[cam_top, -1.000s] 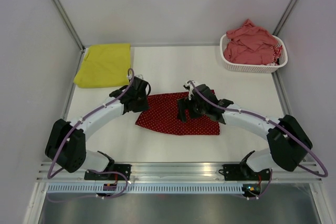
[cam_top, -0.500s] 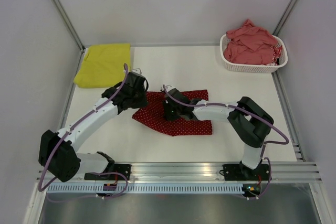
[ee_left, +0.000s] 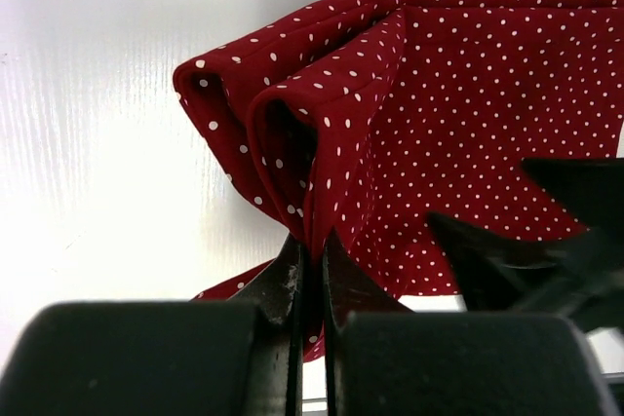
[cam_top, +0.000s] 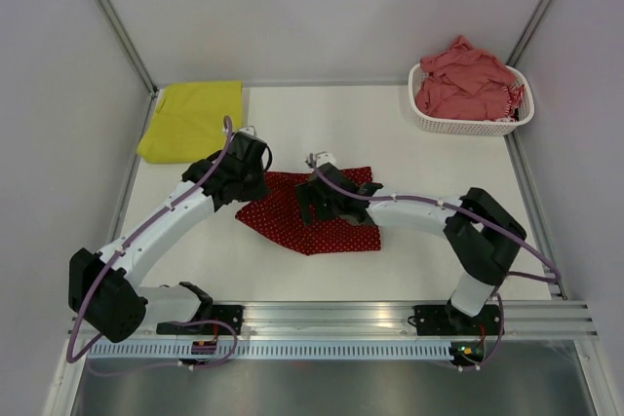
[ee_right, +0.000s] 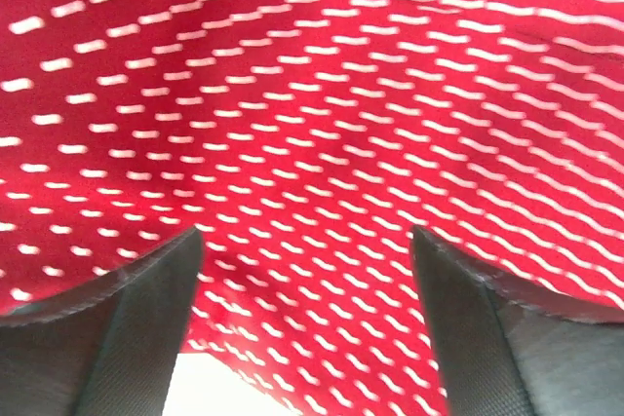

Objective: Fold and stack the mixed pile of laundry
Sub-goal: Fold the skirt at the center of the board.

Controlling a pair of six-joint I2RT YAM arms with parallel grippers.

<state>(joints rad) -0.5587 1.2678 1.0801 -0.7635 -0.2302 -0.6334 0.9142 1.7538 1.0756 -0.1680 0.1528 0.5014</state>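
My left gripper [ee_left: 310, 275] is clenched on a doubled fold of the dark red white-dotted cloth [cam_top: 336, 226], soft and hemmed, rumpled at that end. It lies mid-table [cam_top: 322, 129], long axis roughly nine to three, its bunched corner pointing toward nine. My right gripper [ee_right: 304, 280] stands spread wide over the cloth's middle, grasping nothing.

White table [cam_top: 341, 124], pale grey walls [cam_top: 322, 7], metal corner posts [cam_top: 110, 17], even light
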